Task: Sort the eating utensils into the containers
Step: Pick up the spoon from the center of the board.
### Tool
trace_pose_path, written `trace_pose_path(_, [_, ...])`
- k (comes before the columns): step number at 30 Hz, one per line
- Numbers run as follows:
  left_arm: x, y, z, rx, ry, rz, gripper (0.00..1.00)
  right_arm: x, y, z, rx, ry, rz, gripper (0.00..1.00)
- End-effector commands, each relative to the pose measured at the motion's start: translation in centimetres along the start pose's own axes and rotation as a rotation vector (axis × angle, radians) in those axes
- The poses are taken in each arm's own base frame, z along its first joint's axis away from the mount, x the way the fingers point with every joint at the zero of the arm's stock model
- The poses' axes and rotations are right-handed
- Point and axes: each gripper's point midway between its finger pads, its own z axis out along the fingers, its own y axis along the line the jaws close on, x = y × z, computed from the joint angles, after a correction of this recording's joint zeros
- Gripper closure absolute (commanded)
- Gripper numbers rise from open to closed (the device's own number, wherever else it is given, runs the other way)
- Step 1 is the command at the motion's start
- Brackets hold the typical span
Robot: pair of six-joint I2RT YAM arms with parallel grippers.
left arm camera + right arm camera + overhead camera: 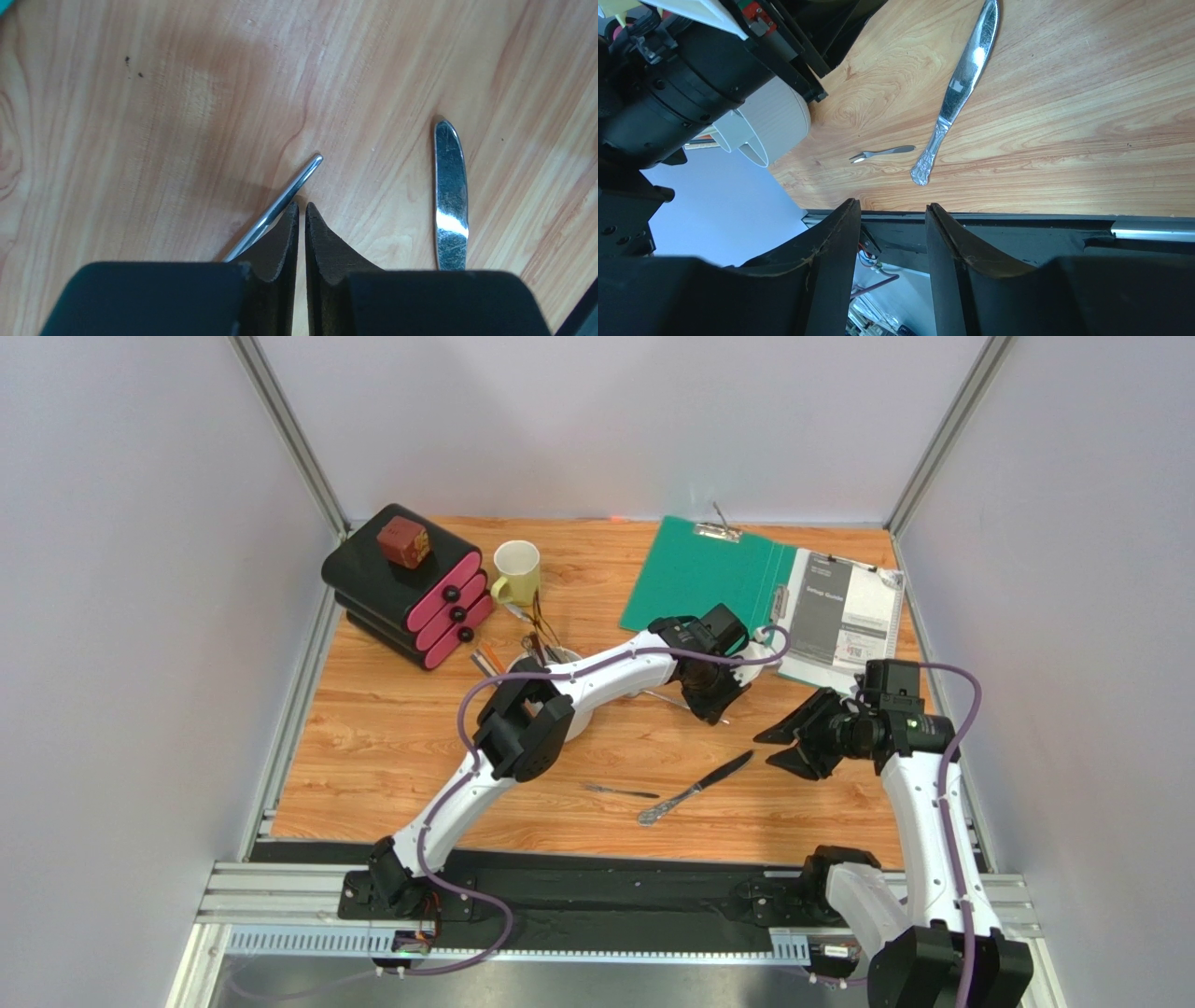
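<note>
From above, much of the sorting looks undone. A knife [697,787] and a small fork [622,791] lie loose on the near part of the table [379,742]. A bundle of utensils [540,634] lies far left, by the mug [516,570]. I cannot make out the holder, so nothing counts as sorted. The left claw [713,703] hangs mid-table and the right claw [788,752] hangs to its right, near the knife's tip.

Left wrist: the dark tapered fingers are almost together with nothing between them. A thin round silver rod [281,201] lies just beside their tip. A flat polished piece [450,196] lies apart on the grained wood.

Right wrist: the fingers are apart and empty. The knife has a smooth blade and an embossed handle, and the fork is slim.
</note>
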Motion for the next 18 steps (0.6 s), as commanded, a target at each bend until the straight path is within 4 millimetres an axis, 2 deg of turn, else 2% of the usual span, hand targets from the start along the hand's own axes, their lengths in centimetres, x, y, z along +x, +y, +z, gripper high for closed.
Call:
trace_pose_path(1, [-0.8, 1.1, -0.2, -0.054, -0.018, -0.017, 0.87, -0.3, 0.8, -1.5, -0.003, -0.016, -0.049, 0.56])
trace_pose_path(5, [-1.2, 2.0, -1.2, -0.033, -0.038, -0.048, 0.87, -0.3, 0.9, -1.2, -0.011, -0.009, -0.021, 0.56])
trace_pose_path(10, [-2.2, 4.9, -3.3, -0.065, -0.092, -0.085, 0.85, -0.2, 1.0, -1.0, -0.026, -0.014, 0.018, 0.56])
trace_pose_path(16, [-2.8, 7.7, -4.5, -0.047, -0.148, -0.150, 0.80, 0.4, 1.0, -1.8, -0.042, -0.041, 0.037, 0.56])
trace_pose_path(18, [-3.7, 7.4, -5.7, -0.030, -0.175, -0.146, 0.80, 0.7, 0.5, -1.9, -0.035, -0.047, 0.042, 0.56])
